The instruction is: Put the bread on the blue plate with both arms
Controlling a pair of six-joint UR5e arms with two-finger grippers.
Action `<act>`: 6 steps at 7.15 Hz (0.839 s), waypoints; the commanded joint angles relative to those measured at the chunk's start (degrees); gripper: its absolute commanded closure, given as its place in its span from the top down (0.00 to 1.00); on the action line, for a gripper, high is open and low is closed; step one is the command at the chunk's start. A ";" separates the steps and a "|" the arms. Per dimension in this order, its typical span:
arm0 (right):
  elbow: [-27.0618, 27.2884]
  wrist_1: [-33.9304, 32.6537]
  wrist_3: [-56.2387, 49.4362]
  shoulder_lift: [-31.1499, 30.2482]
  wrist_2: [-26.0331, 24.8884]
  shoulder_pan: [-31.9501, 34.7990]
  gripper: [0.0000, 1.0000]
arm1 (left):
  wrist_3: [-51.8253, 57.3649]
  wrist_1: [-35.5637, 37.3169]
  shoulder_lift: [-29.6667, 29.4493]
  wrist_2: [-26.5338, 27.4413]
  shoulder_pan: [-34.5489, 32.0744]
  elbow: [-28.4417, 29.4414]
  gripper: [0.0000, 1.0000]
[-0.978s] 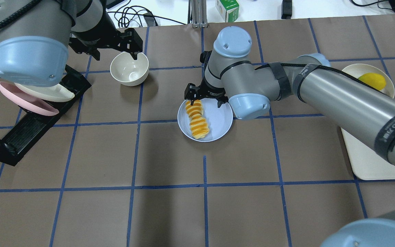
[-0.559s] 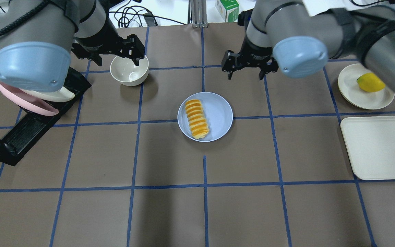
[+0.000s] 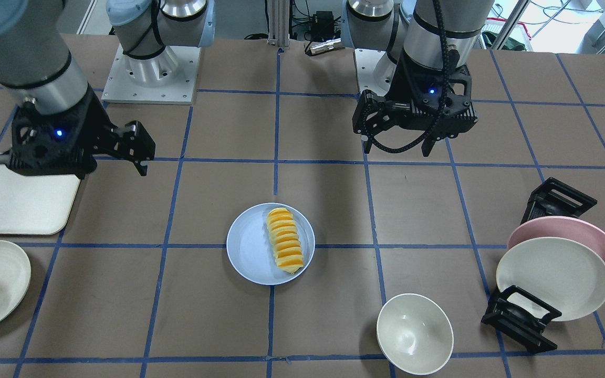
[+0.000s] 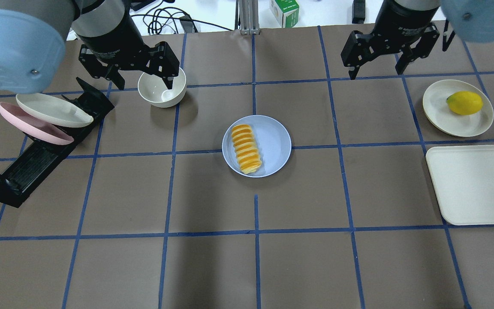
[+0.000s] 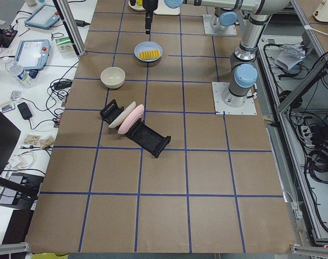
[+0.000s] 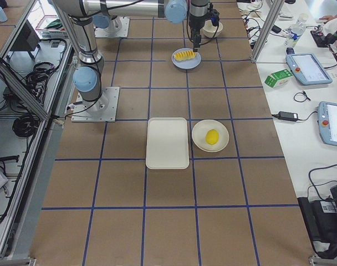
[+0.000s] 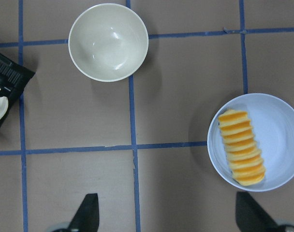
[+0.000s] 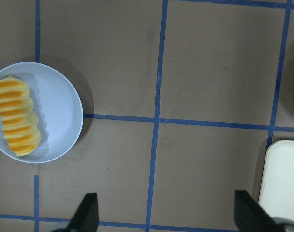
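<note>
Lying on the blue plate (image 4: 275, 146), the bread (image 4: 246, 149) takes the plate's left half. Its length runs from robot's edge toward far edge, and nothing touches it. The plate sits approx. at bench centre.

L gripper (image 4: 144, 81) hangs high over the bench's left half, jaws spread wide, nothing btw. them. R gripper (image 4: 375, 74) hangs high over the right half, jaws also wide apart and empty. Both are well apart from the plate and the bread. Each wrist view shows two black fingertips (image 7: 86, 212) at the frame's bottom with only bare bench btw. them.

A cream bowl (image 4: 162, 88) stands left of centre, toward the far edge. Near the left end lies a black rack (image 4: 37, 159) with a pink plate (image 4: 32, 126) and a cream plate (image 4: 52, 110) leaning in it. Toward the right end, far side, a dish (image 4: 440, 107) carries a lemon (image 4: 465, 102). A cream tray (image 4: 478, 184) lies just beside the dish on the robot's side, at the right end.
</note>
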 commanded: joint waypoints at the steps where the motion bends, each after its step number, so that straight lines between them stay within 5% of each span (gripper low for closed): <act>1: 0.31 0.95 0.33 -0.73 -0.13 -0.04 1.00 | 0.31 -0.79 0.55 -0.09 0.23 0.08 1.00; 6: -3.36 0.94 3.83 2.33 1.35 1.90 1.00 | 0.31 -0.87 0.98 0.52 -0.20 0.17 1.00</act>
